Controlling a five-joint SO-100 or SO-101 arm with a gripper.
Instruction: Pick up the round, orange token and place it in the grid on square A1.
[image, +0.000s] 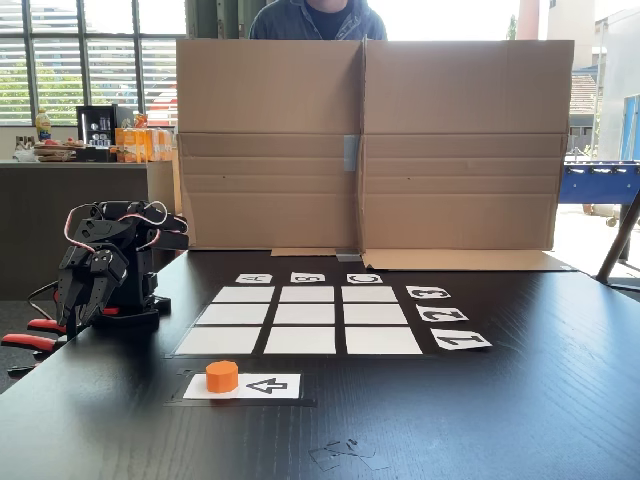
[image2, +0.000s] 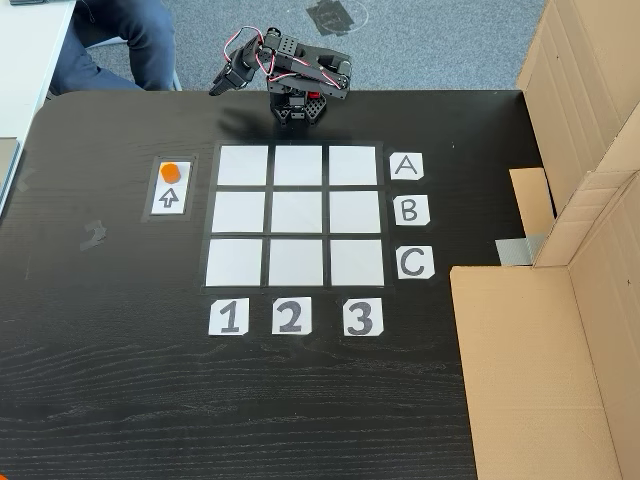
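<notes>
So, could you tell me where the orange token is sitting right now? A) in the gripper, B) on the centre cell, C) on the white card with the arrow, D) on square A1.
C: the token rests on the arrow card beside the grid, untouched.

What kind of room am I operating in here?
Probably an office or lab break area set up for a demo: a black wooden table with a tall brown cardboard screen, a coffee machine on a counter by large windows, and a blue roller conveyor behind.
</notes>
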